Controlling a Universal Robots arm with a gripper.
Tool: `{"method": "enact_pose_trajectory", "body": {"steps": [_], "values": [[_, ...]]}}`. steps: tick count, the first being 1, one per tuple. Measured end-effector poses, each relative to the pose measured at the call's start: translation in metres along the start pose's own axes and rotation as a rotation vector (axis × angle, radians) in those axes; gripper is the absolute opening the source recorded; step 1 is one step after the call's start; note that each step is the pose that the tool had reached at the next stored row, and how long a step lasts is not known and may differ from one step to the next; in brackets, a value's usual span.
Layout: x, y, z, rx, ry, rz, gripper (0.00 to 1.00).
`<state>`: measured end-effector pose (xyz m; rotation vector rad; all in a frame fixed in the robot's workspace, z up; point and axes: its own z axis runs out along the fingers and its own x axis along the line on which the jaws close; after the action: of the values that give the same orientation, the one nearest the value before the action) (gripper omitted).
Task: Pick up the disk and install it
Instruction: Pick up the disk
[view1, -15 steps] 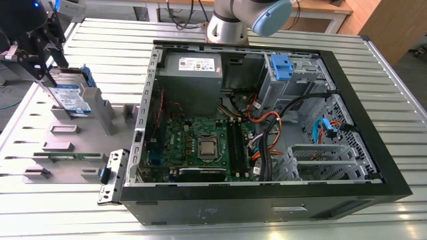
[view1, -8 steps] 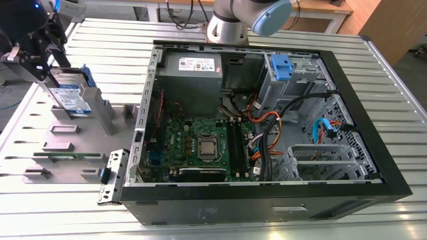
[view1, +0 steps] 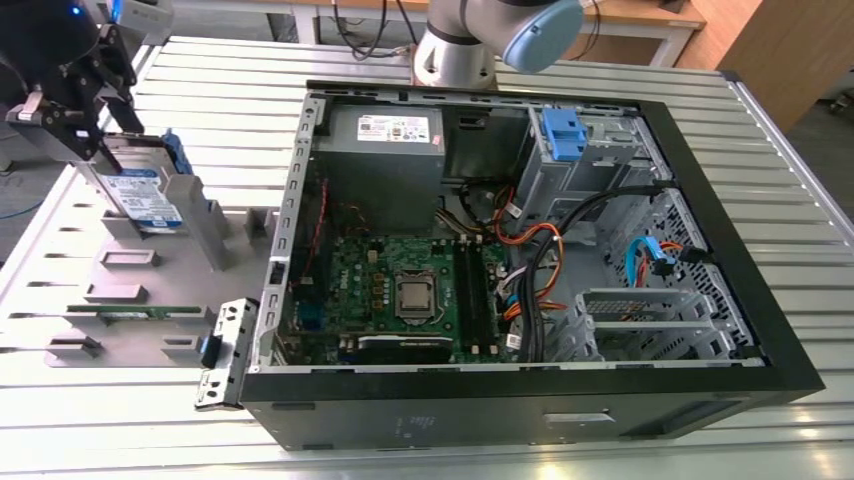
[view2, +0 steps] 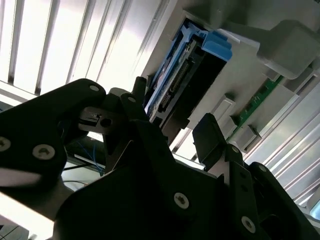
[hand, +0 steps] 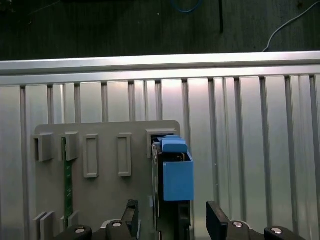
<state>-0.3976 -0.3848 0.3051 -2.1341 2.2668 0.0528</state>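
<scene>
The black metal gripper (hand: 174, 220) had its jaws spread, one blunt finger to each side of the flat, rectangular silver-black disk (hand: 172, 175) with smooth blue plastic rails. A gap showed on both sides. The disk stood on edge between the jaws, slotted in a matte grey moulded holder (hand: 105, 200) on the ribbed aluminium table (hand: 240, 150).

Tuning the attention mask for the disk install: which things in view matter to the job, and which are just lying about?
In the job:
silver-black rectangular disk with blue plastic rails, standing in the flat grey holder
black hand, open, astride the disk
open black computer case

Lying about:
thin green circuit strip in the holder
slatted metal table
</scene>
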Motion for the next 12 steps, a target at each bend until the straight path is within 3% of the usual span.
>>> {"method": "enact_pose_trajectory", "body": {"steps": [12], "values": [[-0.0019, -0.0001, 0.0041, -0.0001, 0.0, 0.0, 0.64]]}}
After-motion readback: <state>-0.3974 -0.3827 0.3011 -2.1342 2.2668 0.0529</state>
